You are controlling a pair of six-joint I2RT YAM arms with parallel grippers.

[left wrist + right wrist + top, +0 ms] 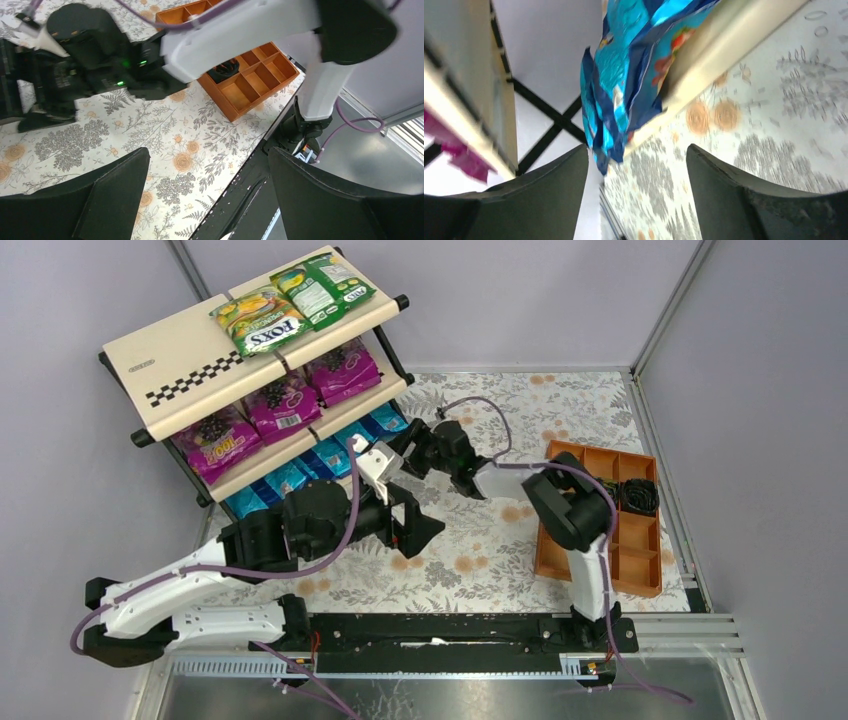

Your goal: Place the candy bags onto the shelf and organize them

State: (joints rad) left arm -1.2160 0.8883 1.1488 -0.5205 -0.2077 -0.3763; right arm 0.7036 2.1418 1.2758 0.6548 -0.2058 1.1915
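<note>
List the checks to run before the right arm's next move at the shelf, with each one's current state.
1. Right gripper open, nothing between its fingers: ok.
2. Blue bag fully on the bottom board: not ok; its end hangs past the board's edge.
3. Left gripper open and empty over the table: ok.
4. Magenta bags in a row: ok, three side by side on the middle board.
5. Green bags on top of the shelf: ok, two together at its right end.

Bright, even light; soft shadows; right wrist view blurred, overexposed at left
</note>
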